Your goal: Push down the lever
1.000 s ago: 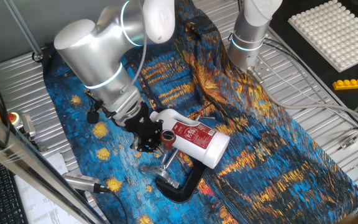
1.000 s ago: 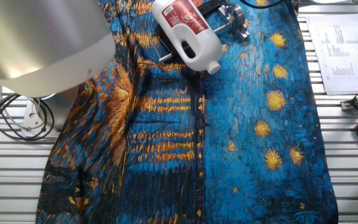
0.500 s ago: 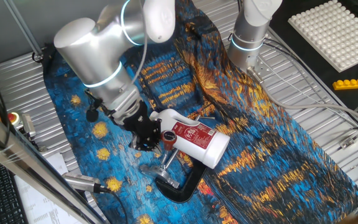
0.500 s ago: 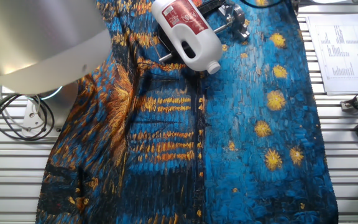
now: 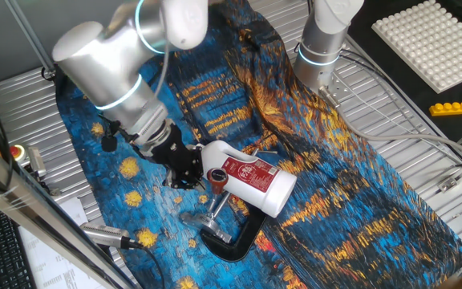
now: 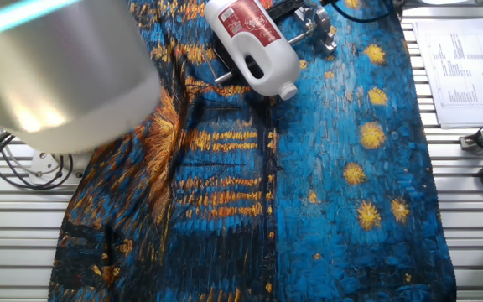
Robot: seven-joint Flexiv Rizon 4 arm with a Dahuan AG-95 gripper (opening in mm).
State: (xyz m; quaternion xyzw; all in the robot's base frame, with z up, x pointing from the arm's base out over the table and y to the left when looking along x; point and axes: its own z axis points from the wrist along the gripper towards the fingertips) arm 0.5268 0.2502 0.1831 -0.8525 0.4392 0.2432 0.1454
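So my gripper [image 5: 189, 167] is well up off the cloth [image 5: 335, 185], right beside the neck end of the white bottle [image 5: 247, 175]. It's all black and bunched up against itself from this angle, so I honestly can't tell if the fingers are apart or pinched. The other fixed view is no help, since my own arm [image 6: 49, 75] fills the whole top-left corner as a big blurry grey blob and the gripper is out of frame.

The lever [image 5: 215, 197] sits just in front of the bottle: I can see the dark-red end piece up near my gripper, close enough that I can't say whether they touch, and the thin silver rod runs down from it toward the black clamp [image 5: 235, 239]. The bottle covers part of the clamp's far arm.

In the other fixed view the bottle [image 6: 254, 42] lies across the top edge, its upper end cut off by the frame. A thin silver rod pokes out beside it and some shiny metal parts [image 6: 313, 23] sit near it, but they're half cropped, hard to make out.
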